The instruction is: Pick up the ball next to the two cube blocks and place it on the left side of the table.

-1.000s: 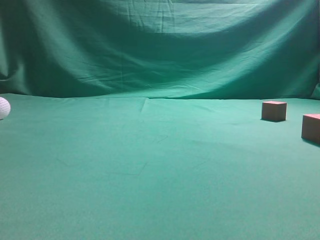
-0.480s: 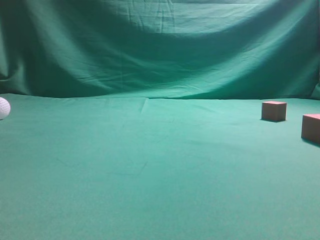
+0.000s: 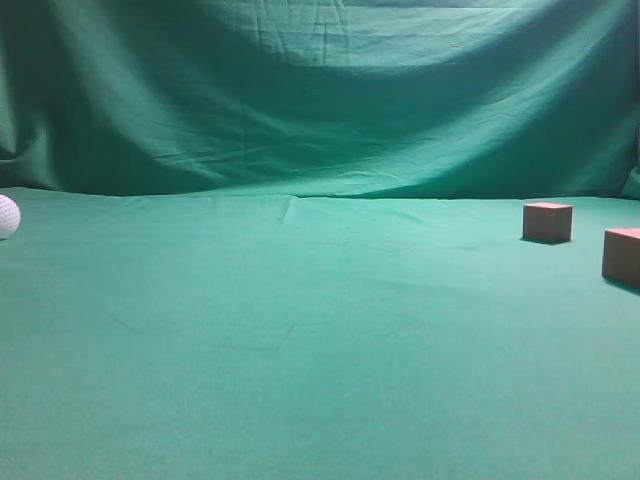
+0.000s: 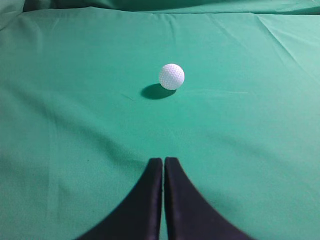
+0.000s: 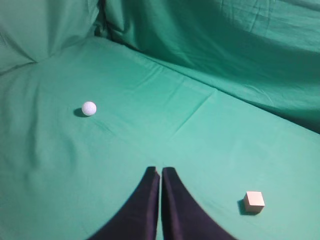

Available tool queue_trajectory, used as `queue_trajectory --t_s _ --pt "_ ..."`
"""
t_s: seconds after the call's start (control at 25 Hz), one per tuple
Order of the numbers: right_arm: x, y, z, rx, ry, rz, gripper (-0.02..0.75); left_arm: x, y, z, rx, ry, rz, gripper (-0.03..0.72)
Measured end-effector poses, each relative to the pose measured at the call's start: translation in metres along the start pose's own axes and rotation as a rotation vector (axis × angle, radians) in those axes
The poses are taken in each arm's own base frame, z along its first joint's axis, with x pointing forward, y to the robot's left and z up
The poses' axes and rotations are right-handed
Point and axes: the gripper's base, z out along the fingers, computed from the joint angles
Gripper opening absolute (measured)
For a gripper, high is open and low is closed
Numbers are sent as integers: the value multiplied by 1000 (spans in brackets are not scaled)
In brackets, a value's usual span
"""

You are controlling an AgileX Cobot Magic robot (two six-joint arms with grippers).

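The white dimpled ball [image 3: 7,216] rests on the green table [image 3: 300,330] at the far left edge of the exterior view, far from the two reddish-brown cube blocks [image 3: 548,221] [image 3: 622,256] at the right. It also shows in the left wrist view [image 4: 171,76], well ahead of my left gripper [image 4: 163,160], which is shut and empty. In the right wrist view the ball [image 5: 89,108] lies far left of my right gripper [image 5: 160,170], also shut and empty. One cube block [image 5: 254,201] sits to that gripper's right. Neither gripper shows in the exterior view.
A draped green backdrop cloth [image 3: 320,90] rises behind the table. Creases run across the table cloth near its middle [image 3: 290,210].
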Motion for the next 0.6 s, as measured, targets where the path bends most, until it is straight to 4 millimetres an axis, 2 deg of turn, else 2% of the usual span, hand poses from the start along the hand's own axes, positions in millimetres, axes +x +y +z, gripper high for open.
queue_trajectory --t_s 0.24,0.44,0.6 --pt "68 7 0 -50 -104 55 0 0 0 0 0 0 0 0" --pt "103 11 10 -75 -21 81 0 0 0 0 0 0 0 0" --pt "119 9 20 -40 55 45 0 0 0 0 0 0 0 0"
